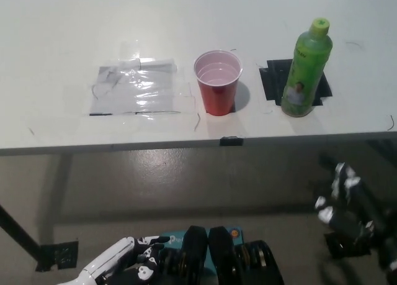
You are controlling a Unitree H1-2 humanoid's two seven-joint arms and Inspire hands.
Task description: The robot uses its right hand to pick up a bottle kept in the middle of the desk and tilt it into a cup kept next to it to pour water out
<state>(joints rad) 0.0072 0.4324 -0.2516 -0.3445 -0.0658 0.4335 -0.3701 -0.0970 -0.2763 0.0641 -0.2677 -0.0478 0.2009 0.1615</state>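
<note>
My black right hand point(347, 204) sits low at the right edge of the head view, below the near edge of the white desk point(62, 61) and well apart from everything on it; I cannot tell how its fingers are set. The green plastic bottle with the lime cap point(306, 69) stands upright on a patch of black tape point(273, 80), up and slightly left of that hand. The red plastic cup point(218, 82) stands upright just left of the bottle, apart from it. Further left lies a taped-down clear plastic sheet point(138, 86). My white left hand point(115, 260) rests at the lower left, fingers loosely apart, holding nothing.
</note>
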